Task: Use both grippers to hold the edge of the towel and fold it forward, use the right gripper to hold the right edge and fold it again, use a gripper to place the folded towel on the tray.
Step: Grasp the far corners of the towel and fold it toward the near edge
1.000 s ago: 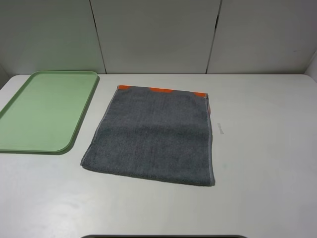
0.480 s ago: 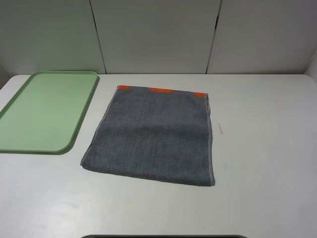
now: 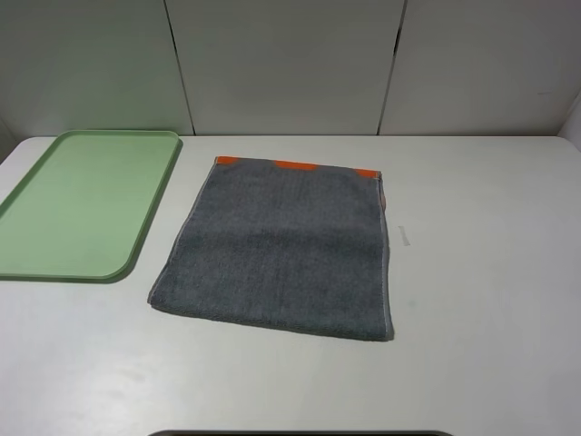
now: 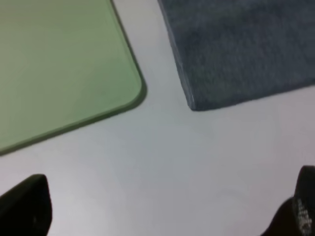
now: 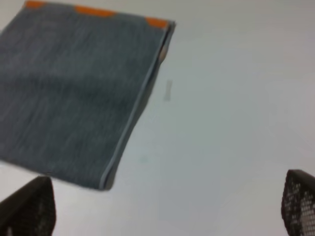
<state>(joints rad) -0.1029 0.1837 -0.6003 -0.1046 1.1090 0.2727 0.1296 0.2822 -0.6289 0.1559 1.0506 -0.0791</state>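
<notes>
Towel (image 3: 281, 250) lies apart from left end effector (image 4: 162, 206) and right end effector (image 5: 165, 204).

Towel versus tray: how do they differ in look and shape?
The towel is dark grey terry with orange at its far edge; the tray is plain pale green. The towel lies in soft layers; the tray has a raised rim. Both lie flat on the table, apart.

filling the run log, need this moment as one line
towel: folded, flat on table beside tray | left fingers: open, clear of towel | right fingers: open, clear of towel
</notes>
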